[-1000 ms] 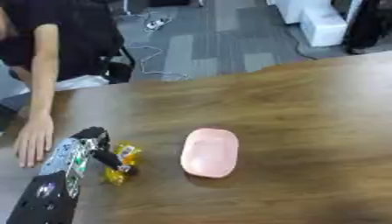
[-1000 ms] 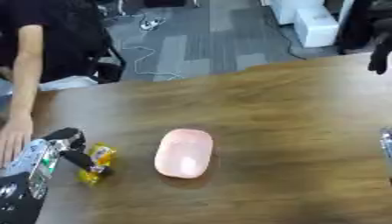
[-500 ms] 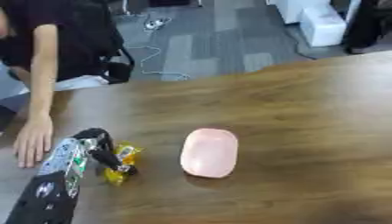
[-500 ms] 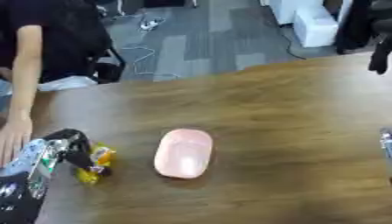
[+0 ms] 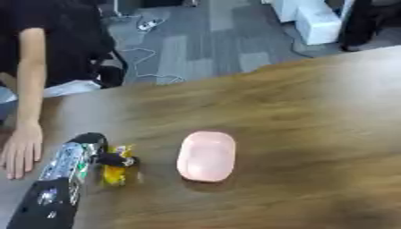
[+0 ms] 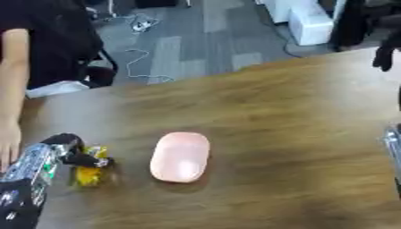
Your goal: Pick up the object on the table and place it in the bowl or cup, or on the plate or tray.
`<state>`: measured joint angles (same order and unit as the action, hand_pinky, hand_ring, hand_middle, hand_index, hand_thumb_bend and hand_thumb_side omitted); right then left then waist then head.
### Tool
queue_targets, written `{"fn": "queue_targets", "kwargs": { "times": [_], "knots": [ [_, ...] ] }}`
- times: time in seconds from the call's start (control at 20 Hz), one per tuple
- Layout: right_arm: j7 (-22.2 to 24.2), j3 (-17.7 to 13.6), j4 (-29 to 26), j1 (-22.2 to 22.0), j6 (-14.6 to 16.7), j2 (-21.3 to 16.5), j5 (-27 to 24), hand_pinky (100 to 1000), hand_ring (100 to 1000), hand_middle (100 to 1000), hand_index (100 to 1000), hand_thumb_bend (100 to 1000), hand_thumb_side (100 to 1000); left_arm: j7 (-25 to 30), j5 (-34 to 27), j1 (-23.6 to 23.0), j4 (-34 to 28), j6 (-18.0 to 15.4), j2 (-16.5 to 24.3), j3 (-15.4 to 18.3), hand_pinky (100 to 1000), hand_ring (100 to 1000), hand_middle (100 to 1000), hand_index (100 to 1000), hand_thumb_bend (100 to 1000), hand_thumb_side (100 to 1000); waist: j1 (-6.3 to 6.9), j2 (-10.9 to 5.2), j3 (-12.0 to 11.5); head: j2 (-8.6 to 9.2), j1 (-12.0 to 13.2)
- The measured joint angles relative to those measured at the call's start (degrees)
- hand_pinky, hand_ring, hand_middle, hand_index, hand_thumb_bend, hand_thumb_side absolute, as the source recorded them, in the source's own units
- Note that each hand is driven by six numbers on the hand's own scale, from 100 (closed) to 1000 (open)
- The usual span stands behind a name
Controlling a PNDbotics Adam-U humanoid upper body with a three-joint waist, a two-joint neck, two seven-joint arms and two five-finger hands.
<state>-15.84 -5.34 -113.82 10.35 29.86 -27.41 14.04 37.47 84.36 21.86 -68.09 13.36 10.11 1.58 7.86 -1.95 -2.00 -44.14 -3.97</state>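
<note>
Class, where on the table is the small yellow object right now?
The yellow object lies near the table's front-left, just left of the pink tray, with the left hand's fingers closed on it.

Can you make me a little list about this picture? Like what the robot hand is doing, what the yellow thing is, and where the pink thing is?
left hand: at the table's left, fingers curled onto the yellow object
yellow object: small, on the table, too blurry to name
pink plate: rounded square, empty, just right of the yellow object
table: brown wood
right hand: only an edge shows at the right of the right eye view
</note>
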Motion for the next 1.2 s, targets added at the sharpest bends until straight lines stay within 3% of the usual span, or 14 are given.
{"fn": "queue_targets", "kwargs": {
  "times": [0.05,0.2,0.25,0.3,0.4,0.45,0.5,0.55,0.65,0.95,1.05,1.2],
  "knots": [
    [-0.07,-0.01,0.0,0.2,-0.08,-0.02,-0.04,100,258,332,654,100,1000,0.16,0.37,-0.56,-0.67,0.16,-0.56,-0.21,335,533,575,639,206,698,0.14,-0.09,0.14,0.0,-0.13],
    [-0.19,-0.03,0.0,0.32,-0.21,-0.36,-0.42,100,261,336,651,100,1000,0.01,2.33,-1.99,-2.91,0.69,-2.59,-0.94,329,524,567,632,145,684,0.22,-0.1,0.46,0.0,-0.4],
    [-0.25,-0.05,0.0,0.36,-0.27,-0.45,-0.49,100,262,337,650,100,1000,-0.2,2.95,-2.33,-3.49,0.9,-3.21,-1.1,325,520,563,627,100,637,0.23,-0.1,0.55,0.0,-0.54],
    [-0.3,-0.05,0.0,0.55,-0.32,-0.45,-0.55,100,264,339,648,100,1000,-0.39,3.42,-2.72,-4.02,1.09,-3.81,-1.31,307,508,549,609,100,417,0.23,-0.1,0.61,0.0,-0.56],
    [-0.41,-0.06,0.0,0.8,-0.43,-0.45,-0.76,100,265,341,647,100,1000,-0.66,3.89,-3.54,-5.05,1.38,-4.73,-1.62,229,456,479,516,100,106,0.27,-0.11,0.74,0.0,-0.57],
    [-0.43,-0.09,0.0,0.81,-0.45,-0.46,-0.89,100,266,341,647,100,1000,-0.85,4.04,-4.01,-5.59,1.57,-5.22,-1.78,146,382,392,426,100,100,0.33,-0.11,0.83,0.0,-0.57],
    [-0.44,-0.17,0.0,0.84,-0.46,-0.46,-0.96,100,265,341,646,100,1000,-1.23,4.23,-4.55,-6.28,1.77,-5.74,-2.03,100,205,200,232,153,100,0.41,-0.11,0.85,0.0,-0.57],
    [-0.45,-0.24,0.0,0.94,-0.48,-0.46,-0.99,100,265,340,646,100,1000,-2.13,4.35,-5.15,-7.06,1.89,-6.17,-2.31,100,120,111,172,154,100,0.48,-0.1,0.87,0.0,-0.58],
    [-0.55,-0.36,0.0,1.28,-0.57,-0.47,-1.04,100,264,338,645,100,1000,-6.53,4.23,-6.78,-8.87,2.05,-6.94,-2.97,100,100,100,136,258,100,0.49,-0.01,0.95,0.0,-0.58],
    [-0.61,-0.37,0.0,1.28,-0.72,-0.48,-1.21,100,256,326,641,100,1000,-21.31,-1.69,-7.42,-11.23,1.99,-7.76,-4.46,100,100,100,133,320,100,0.48,0.18,1.04,0.0,-0.59],
    [-0.56,-0.37,0.0,1.26,-0.78,-0.48,-1.21,100,253,322,639,100,1000,-22.4,-2.89,-5.92,-11.79,1.75,-7.28,-4.92,100,100,100,139,373,100,0.48,0.21,1.15,0.0,-0.58],
    [-0.42,-0.36,0.0,1.23,-0.91,-0.49,-1.21,100,252,320,639,100,1000,-19.68,-2.12,-1.32,-14.14,0.27,-3.5,-6.04,100,100,100,142,397,100,0.48,0.19,1.37,0.0,-0.53]
  ]
}}
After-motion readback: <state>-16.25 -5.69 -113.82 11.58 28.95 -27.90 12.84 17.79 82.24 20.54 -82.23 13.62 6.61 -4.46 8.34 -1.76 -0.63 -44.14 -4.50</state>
